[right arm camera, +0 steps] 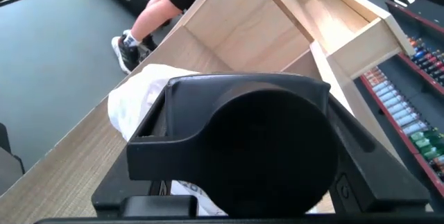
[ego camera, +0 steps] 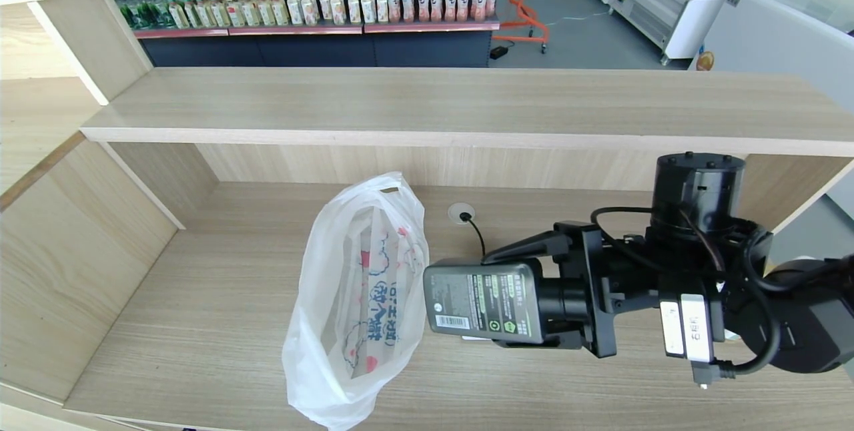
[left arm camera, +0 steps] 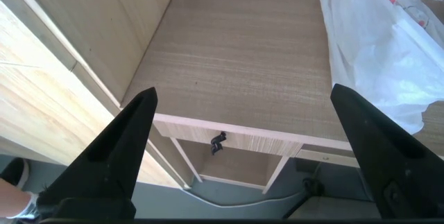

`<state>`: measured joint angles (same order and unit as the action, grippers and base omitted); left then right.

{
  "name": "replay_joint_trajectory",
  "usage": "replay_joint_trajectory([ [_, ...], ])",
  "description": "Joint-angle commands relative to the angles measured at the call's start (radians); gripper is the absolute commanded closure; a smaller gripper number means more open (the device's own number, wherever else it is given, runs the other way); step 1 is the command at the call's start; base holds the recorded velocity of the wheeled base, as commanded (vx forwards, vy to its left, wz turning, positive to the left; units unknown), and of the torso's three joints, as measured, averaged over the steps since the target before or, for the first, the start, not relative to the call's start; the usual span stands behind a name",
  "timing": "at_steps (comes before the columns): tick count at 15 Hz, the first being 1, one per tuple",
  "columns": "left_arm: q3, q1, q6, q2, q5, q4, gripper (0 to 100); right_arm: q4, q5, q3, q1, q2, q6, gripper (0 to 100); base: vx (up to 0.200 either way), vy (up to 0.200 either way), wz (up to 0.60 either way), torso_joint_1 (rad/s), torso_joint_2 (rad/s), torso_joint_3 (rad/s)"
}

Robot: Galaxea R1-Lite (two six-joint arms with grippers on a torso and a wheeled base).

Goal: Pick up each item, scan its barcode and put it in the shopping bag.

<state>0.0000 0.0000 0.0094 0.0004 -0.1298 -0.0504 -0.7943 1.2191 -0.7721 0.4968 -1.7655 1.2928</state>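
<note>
A white plastic shopping bag lies open on the wooden counter, with blue and pink print on it. Just right of the bag, above the counter, my right gripper is shut on a grey-black bottle, whose labelled face is turned up. In the right wrist view the bottle sits between the fingers, and the bag shows behind it. My left gripper is open and holds nothing. It hangs over the counter's front edge, with the bag off to one side.
A raised wooden ledge runs along the back of the counter, and a wooden side wall closes the left. A round cable hole with a black cable sits behind the bottle. Bare counter lies left of the bag.
</note>
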Motion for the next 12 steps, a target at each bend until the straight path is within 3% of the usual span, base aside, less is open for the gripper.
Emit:
replay_joint_trajectory([
  [1, 0.000, 0.000, 0.000, 0.000, -0.001, 0.000, 0, 0.000, 0.000, -0.006, 0.000, -0.011, 0.000, 100, 0.000, 0.000, 0.00, 0.000, 0.00, 0.000],
  [12, 0.000, 0.000, 0.000, 0.001, -0.001, 0.000, 0, 0.000, -0.003, -0.102, -0.007, -0.026, -0.032, 100, 0.000, 0.000, 0.00, 0.000, 0.00, 0.000],
])
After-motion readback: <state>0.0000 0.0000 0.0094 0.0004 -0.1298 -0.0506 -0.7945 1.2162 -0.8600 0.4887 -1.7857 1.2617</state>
